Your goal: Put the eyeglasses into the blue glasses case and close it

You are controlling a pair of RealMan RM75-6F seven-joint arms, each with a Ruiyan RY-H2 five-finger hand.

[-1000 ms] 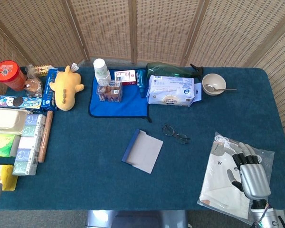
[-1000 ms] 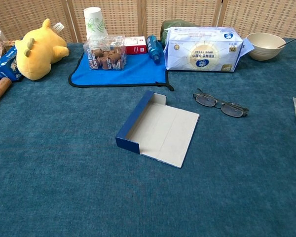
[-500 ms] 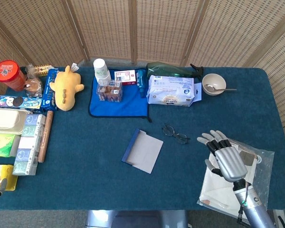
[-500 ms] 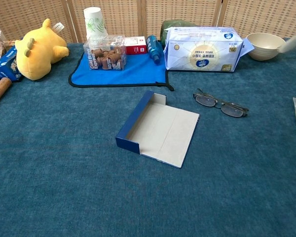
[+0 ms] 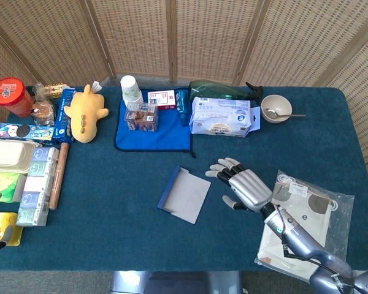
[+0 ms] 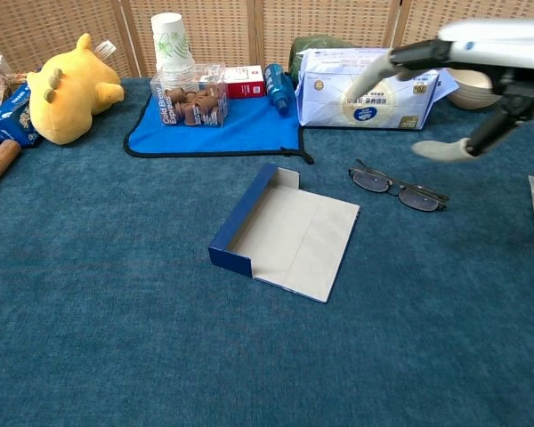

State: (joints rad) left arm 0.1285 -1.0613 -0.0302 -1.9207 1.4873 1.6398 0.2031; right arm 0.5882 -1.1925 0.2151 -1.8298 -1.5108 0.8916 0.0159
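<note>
With right hand (image 5: 244,187) hovering spread and empty directly over glasses (image 6: 398,189), long axis ten-to-four, case (image 5: 184,194) at nine o'clock.

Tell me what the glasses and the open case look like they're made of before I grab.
The glasses look like thin dark metal or plastic, with slim rims and clear lenses; which one is hard to tell. The case looks like stiff card or board: flat panels folded along creases, matte grey inside, blue outside. The right hand hovers open above the glasses.
</note>
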